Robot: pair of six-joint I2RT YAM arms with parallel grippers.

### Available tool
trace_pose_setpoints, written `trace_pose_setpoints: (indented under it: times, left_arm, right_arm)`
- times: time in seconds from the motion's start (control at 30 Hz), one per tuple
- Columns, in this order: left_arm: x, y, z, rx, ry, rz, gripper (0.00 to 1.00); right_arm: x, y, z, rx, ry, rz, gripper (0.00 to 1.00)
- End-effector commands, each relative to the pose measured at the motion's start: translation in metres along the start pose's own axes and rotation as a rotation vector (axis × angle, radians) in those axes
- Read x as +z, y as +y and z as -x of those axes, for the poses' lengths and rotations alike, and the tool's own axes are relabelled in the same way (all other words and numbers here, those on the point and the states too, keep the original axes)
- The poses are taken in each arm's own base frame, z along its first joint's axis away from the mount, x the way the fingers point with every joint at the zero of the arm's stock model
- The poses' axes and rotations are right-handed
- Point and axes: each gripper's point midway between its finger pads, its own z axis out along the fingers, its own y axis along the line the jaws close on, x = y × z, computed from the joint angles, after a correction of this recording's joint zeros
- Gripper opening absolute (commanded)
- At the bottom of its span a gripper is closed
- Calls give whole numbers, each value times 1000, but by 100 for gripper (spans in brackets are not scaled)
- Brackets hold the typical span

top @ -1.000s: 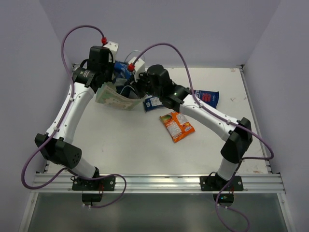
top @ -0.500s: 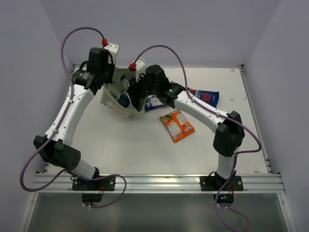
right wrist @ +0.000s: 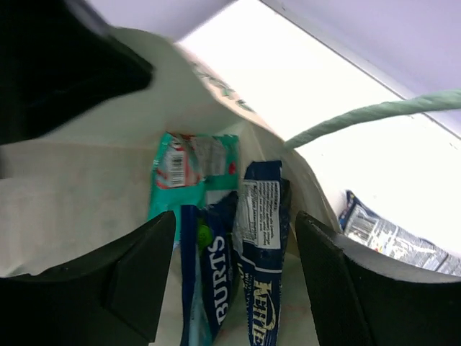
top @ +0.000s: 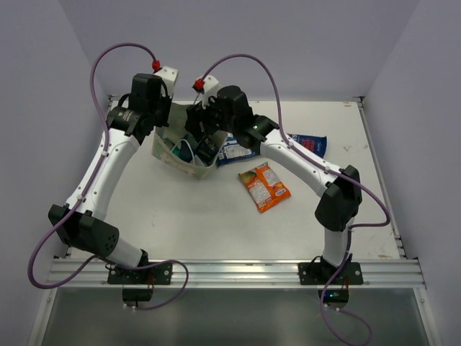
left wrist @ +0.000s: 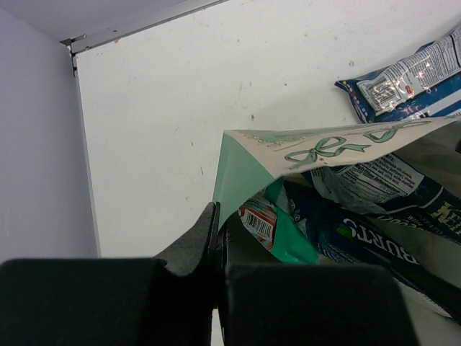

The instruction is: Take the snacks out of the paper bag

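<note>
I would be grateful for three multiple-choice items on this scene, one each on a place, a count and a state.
1. Where does the orange foil packet lie?
A. inside the pale green paper bag
B. on the white table, outside the bag
C. under the bag

2. How many packets show inside the bag in the right wrist view?
A. one
B. five
C. three

3. On the left gripper, how do the jaws stand?
A. shut on the bag's rim
B. wide open
C. shut on a packet

Answers:
1 B: it lies flat on bare tabletop.
2 C: one teal-green packet and two dark blue packets.
3 A: the jaws pinch the bag's green edge.
</note>
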Motion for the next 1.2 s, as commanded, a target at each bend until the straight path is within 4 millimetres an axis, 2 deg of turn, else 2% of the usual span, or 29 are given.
trace_pose_setpoints:
  times: [0.0,0.17,0.27,0.33,0.37,0.43,0.53,0.6,0.7,0.87,1.07,1.13,1.17]
  left_arm:
    - [-18,3,29,-14,-123,-5,0]
    - [-18,3,30,-14,-126,-9,0]
    - [-20,2,30,-11,-128,-13,0]
    - [-20,2,30,-10,-130,-15,0]
    - [-21,2,29,-10,-130,-16,0]
    - [-21,2,28,-11,-130,-16,0]
    - [-21,2,26,-11,-127,-13,0]
    - [-21,2,25,-12,-124,-15,0]
    - [-21,2,24,-13,-124,-14,0]
    - [-22,1,23,-15,-126,-17,0]
    - [-24,2,24,-16,-132,-16,0]
    - [-24,2,25,-15,-133,-16,0]
    - [-25,2,24,-15,-133,-16,0]
  right_arm:
    - [16,-20,-23,6,64,-92,71]
    - [33,-28,-56,12,149,-122,73]
    - [40,-33,-67,22,166,-135,68]
    - [46,-34,-66,19,151,-133,63]
    - [47,-33,-65,20,143,-125,54]
    - [49,-30,-49,8,99,-108,49]
    - [44,-23,-23,11,44,-76,53]
    - [40,-21,-9,36,7,-64,61]
    - [41,-28,-1,74,-29,-101,62]
    - [52,-35,-6,87,-28,-131,61]
    - [65,-39,-31,83,22,-135,59]
    - [68,-39,-35,79,30,-131,56]
    - [71,-41,-39,78,38,-129,49]
